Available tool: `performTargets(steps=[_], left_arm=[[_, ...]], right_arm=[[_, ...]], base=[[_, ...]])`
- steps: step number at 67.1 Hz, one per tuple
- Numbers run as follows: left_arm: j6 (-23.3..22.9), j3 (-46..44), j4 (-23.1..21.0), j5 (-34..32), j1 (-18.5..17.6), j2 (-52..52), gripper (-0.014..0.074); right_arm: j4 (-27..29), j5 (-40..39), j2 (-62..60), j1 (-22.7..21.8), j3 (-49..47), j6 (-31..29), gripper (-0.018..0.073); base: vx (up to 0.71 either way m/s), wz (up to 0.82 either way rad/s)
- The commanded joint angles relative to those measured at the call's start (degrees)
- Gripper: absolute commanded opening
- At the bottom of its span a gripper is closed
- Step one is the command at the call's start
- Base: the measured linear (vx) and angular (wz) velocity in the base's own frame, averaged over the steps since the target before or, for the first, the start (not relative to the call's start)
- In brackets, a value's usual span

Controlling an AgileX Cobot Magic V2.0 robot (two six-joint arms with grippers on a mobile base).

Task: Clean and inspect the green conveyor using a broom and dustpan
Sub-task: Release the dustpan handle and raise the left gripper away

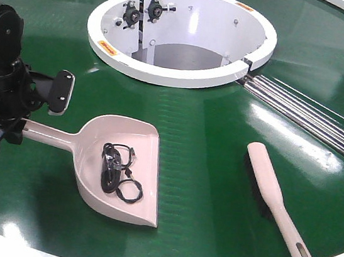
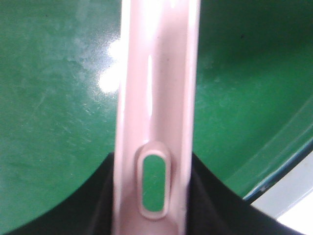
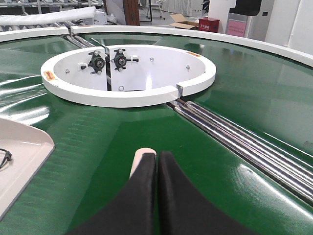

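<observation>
Trouble comes if the dustpan (image 1: pixel 148 163) tips. We think the black wire bits (image 1: pixel 119 169) in it can slide out of the wide mouth onto the green conveyor (image 1: pixel 208 140). The left pincer (image 1: pixel 15 122) holds only the far end of the long handle (image 2: pixel 156 98), so the scoop may sag or twist. It looks closed on that handle, with its fingers (image 2: pixel 73 205) against both sides. The right pincer (image 3: pixel 157 161) is squeezed tight with nothing in it. It sits high up, well away from the tip of the broom (image 1: pixel 272 189), which lies on the conveyor well apart from the dustpan.
</observation>
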Motion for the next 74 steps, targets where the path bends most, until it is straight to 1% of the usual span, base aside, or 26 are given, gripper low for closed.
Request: performTargets(steps=[1,64,74], left_arm=[[-1.0,-1.64,-0.78,1.17,-0.39,-2.68,-0.0006],[-1.0,-1.64,-0.78,1.04,-0.39,-2.68,-0.0006],[-1.0,-1.64,-0.28,1.16,-0.39,-2.68,0.0016]], right_arm=[[-0.06,-4.81,0.43,-0.36,-1.52,-0.28,-0.0006],[-0.11,-4.81,0.43,-0.36,-1.52,-0.28,-0.0004],[-0.11,-4.81,0.43,-0.36,-1.52,-0.28,-0.0004]], base=[[0.0,0.0],[0.0,0.0],[0.0,0.0]])
